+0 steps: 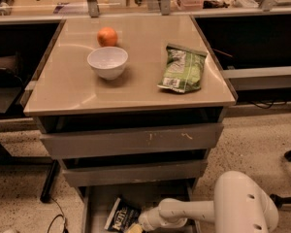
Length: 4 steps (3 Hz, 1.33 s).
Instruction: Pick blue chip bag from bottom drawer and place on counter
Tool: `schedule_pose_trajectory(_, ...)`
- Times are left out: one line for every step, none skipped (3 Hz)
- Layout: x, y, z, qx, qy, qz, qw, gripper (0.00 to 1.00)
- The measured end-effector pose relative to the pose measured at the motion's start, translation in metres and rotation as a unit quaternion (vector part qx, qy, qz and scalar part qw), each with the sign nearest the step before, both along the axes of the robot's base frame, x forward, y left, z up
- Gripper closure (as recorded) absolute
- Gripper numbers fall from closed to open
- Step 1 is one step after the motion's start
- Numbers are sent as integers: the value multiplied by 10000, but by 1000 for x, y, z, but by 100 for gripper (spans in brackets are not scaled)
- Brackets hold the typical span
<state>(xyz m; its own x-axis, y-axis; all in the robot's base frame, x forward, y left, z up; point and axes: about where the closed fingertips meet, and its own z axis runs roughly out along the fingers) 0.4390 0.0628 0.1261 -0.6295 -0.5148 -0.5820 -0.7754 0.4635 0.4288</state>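
Note:
The blue chip bag (120,216) lies in the open bottom drawer (98,198) at the lower edge of the camera view, dark with white lettering. My gripper (137,225) is down in that drawer, right beside the bag's right edge, at the end of my white arm (194,211), which reaches in from the right. The frame's lower edge cuts off its tip. The beige counter (77,89) tops the grey cabinet above.
On the counter stand a white bowl (107,62), an orange (107,36) behind it, and a green chip bag (183,69) at the right. Two closed grey drawers (131,140) sit above the open one. Dark shelves flank the cabinet; cables lie on the floor at the left.

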Motion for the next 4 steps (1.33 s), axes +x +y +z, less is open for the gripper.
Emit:
schedule_pose_trajectory(-3,1,-1,-43,61,-36,10000,19)
schedule_pose_trajectory(-3,1,-1,-43,61,-36,10000,42)
schedule_pose_trajectory(-3,1,-1,-43,61,-36,10000,65)
schedule_pose_trajectory(-3,1,-1,-43,61,-36,10000,88)
